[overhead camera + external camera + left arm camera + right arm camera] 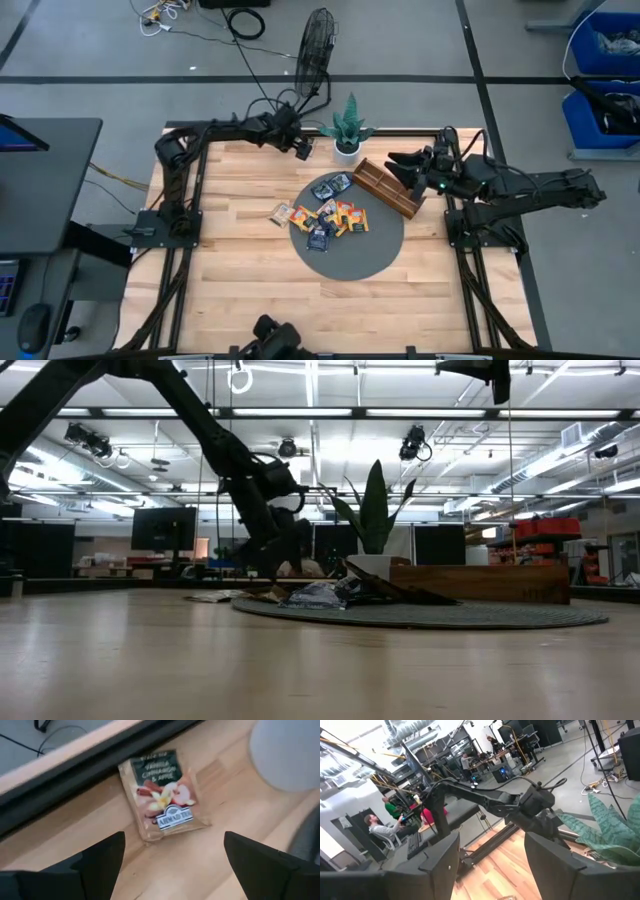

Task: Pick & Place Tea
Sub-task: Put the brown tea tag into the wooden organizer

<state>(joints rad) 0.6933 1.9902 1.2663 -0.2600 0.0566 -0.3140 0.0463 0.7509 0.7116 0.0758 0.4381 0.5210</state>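
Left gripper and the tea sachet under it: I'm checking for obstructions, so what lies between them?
Nothing. In the left wrist view only bare wooden table separates the open left gripper from the tea sachet.

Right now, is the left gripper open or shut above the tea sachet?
Open. In the left wrist view the left gripper shows its two dark fingers far apart, with the brown tea sachet lying flat on the wood between them, not gripped.

Bare wood around the sachet (164,795); table edge (75,775) and white pot (287,750) close by.
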